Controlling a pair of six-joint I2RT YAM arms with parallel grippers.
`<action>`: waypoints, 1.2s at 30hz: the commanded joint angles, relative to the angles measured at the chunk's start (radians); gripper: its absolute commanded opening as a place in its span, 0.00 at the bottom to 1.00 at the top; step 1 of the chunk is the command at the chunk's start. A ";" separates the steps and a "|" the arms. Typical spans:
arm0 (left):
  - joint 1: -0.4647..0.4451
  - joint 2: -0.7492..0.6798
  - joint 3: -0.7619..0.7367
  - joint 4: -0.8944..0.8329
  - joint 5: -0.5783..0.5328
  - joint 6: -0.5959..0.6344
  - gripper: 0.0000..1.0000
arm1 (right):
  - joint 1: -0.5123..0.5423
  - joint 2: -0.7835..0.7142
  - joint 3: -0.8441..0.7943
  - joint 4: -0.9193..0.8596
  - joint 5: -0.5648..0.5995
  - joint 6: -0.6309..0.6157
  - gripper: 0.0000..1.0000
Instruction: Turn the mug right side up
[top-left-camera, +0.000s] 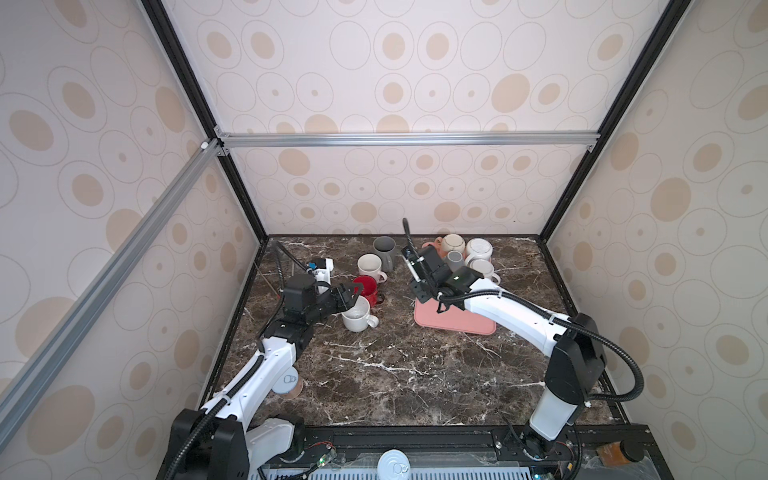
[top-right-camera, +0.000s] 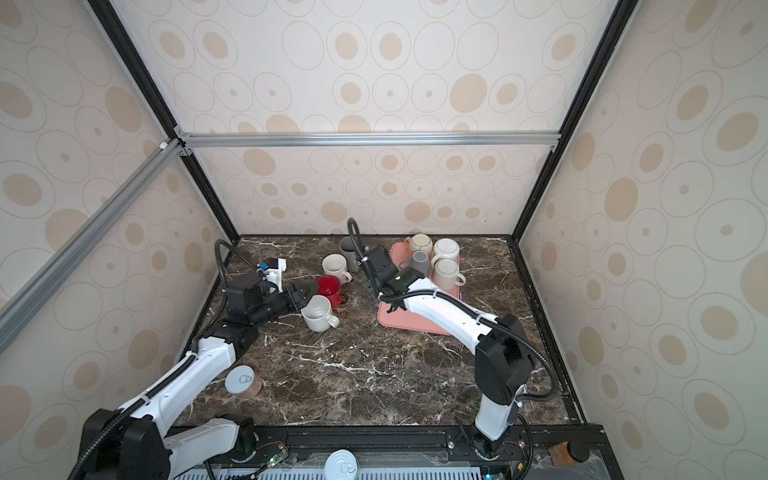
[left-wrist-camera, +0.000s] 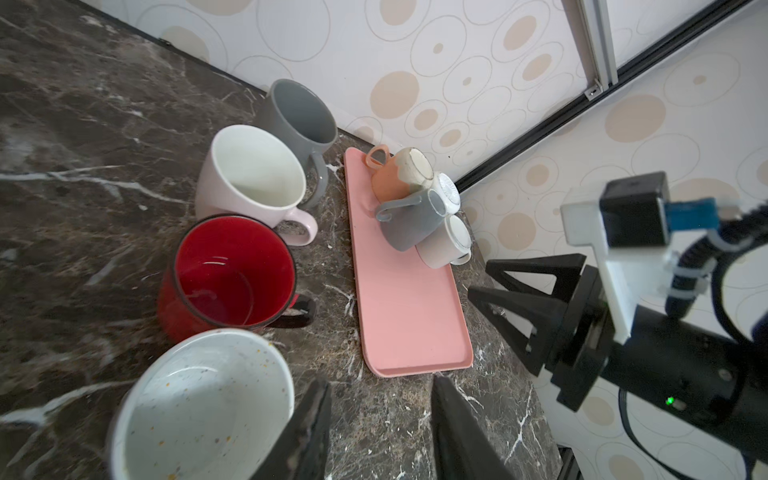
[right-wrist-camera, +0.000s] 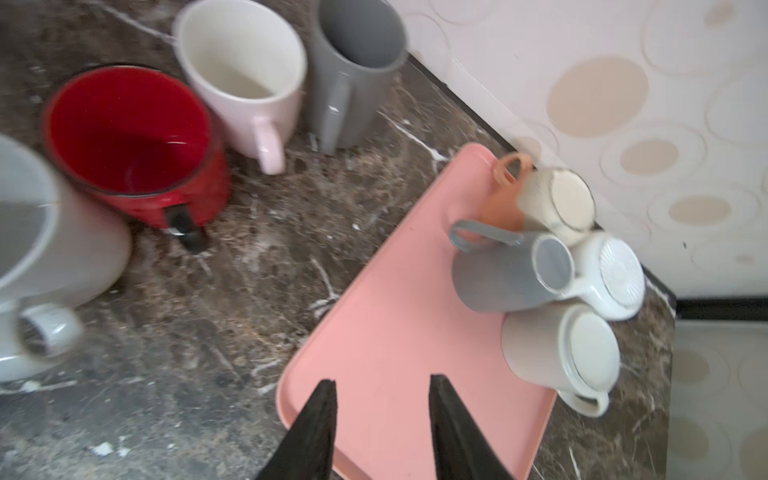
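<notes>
Marble, dark brown with white veins, forms the tabletop (top-left-camera: 415, 374). Nearest, before its six o'clock edge, stands a silver ring-pull tin can (top-left-camera: 392, 463), with an amber black-lidded jar (top-left-camera: 615, 453) toward five o'clock and a second, copper-sided tin can (top-right-camera: 243, 382) at eight o'clock beside the left arm. Farther in, the left gripper (left-wrist-camera: 380, 380) has its black fingers parted over bare marble, gripping nothing, one finger just beside the rim of an upright white speckled ceramic mug (top-left-camera: 357, 316). Behind that mug, toward twelve o'clock, come an upright red enamel mug (top-left-camera: 368, 286) with a black handle, an upright pale pink mug (top-left-camera: 370, 268) and an upright tall grey mug (top-left-camera: 384, 251), close in a row. At three o'clock from them lies a pink rectangular plastic tray (top-left-camera: 453, 326); the right gripper (right-wrist-camera: 382, 384) hovers over its near end, fingers apart and empty. At the tray's far end, about one o'clock on the table, four mugs stand bottoms-up, crowded together: a cream-white mug (top-left-camera: 482, 270) nearest, a small grey mug (top-left-camera: 455, 259) pressed close among the others, a white ribbed-base mug (top-left-camera: 478, 249) and a cream round mug (top-left-camera: 451, 245) with an orange handle.
</notes>
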 joint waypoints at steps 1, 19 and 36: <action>-0.061 0.047 0.076 -0.004 -0.048 0.054 0.40 | -0.135 -0.089 -0.068 -0.030 -0.081 0.152 0.40; -0.386 0.518 0.454 -0.089 -0.152 0.225 0.40 | -0.617 0.126 0.035 0.054 -0.318 0.339 0.62; -0.386 0.662 0.565 -0.141 -0.139 0.286 0.43 | -0.651 0.399 0.265 0.032 -0.597 0.154 0.61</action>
